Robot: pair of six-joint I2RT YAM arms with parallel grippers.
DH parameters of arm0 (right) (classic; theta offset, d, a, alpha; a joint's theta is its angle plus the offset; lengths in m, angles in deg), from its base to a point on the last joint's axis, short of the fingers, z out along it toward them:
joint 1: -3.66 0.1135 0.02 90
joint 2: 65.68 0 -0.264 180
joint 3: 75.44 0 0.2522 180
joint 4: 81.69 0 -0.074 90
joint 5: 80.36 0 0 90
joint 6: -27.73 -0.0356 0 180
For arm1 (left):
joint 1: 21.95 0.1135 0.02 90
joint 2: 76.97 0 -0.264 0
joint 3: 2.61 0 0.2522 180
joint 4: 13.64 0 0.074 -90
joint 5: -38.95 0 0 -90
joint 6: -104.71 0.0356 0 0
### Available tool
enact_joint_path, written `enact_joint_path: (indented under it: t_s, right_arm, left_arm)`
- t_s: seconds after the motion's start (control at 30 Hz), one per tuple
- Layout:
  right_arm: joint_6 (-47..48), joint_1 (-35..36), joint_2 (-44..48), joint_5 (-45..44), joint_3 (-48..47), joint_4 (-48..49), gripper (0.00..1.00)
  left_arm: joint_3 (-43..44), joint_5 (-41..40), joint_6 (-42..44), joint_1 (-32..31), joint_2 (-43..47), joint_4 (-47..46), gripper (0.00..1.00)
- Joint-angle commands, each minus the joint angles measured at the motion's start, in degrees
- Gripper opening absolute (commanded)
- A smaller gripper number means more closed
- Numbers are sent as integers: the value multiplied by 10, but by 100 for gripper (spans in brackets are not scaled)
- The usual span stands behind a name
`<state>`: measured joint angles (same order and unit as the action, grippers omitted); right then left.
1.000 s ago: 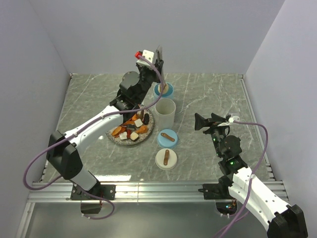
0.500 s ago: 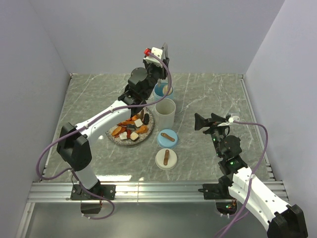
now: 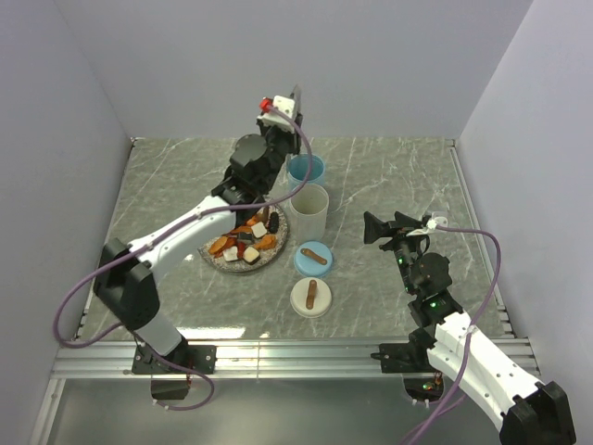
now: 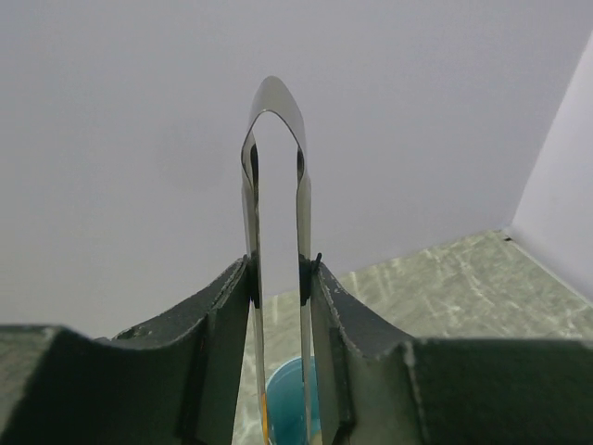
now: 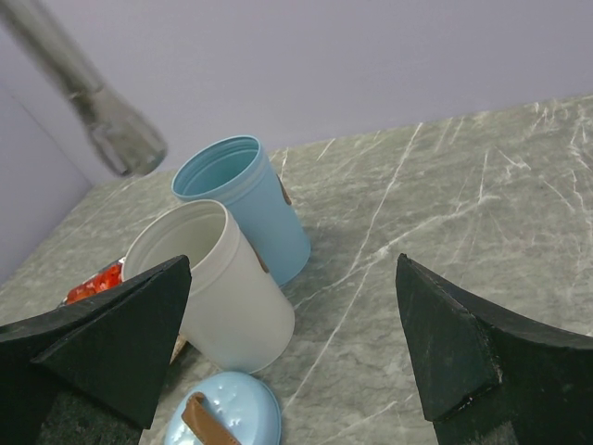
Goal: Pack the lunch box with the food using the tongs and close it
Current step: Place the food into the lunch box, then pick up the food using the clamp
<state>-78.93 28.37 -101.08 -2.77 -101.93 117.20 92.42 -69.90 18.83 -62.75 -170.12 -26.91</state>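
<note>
Up near the back of the table (image 3: 389, 176), the left gripper (image 3: 283, 119) is raised above the blue cup (image 3: 306, 170) and clamps the tongs (image 3: 297, 98) upright. From the left wrist, its two fingers (image 4: 220, 320) press the thin metal arms from either side, squeezing them close together. The joined loop of the tongs (image 4: 275, 100) points up, and the tips run down out of view towards the blue cup (image 4: 289, 397) below. The right wrist camera catches a blurred lower end of the tongs (image 5: 116, 134), hanging in the air above and to the left of the blue cup (image 5: 243, 206), not touching it.

Just in front of the blue cup stands the white cup (image 3: 309, 211), the two touching or nearly so; both are upright with their tops open. The food (image 3: 246, 235) lies heaped on the plate (image 3: 248, 267), just left of the white cup. A blue lid (image 3: 314, 257) and a white lid (image 3: 312, 297), each with a brown strip handle, lie flat on the table nearer the arms.

Well apart, on the right, the right gripper (image 3: 373, 228) hovers above the table with its fingers (image 5: 102, 324) spread wide and nothing between them, facing the cups
</note>
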Motion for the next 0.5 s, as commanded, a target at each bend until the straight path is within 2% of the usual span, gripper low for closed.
enact_joint_path:
  t_s: [0.0,0.2,0.3,0.47]
  right_arm:
    - [7,-4,2,3,2,23,98]
    - [7,-5,4,5,2,22,98]
    - [6,-4,3,5,2,22,98]
    - [5,-4,2,7,2,21,98]
  left_arm:
    - [-64,-49,23,2,100,-48,36]
    - [-189,-98,14,5,225,-55,36]
    - [-239,-118,6,7,250,-44,36]
    - [-334,-145,-12,20,287,-82,37]
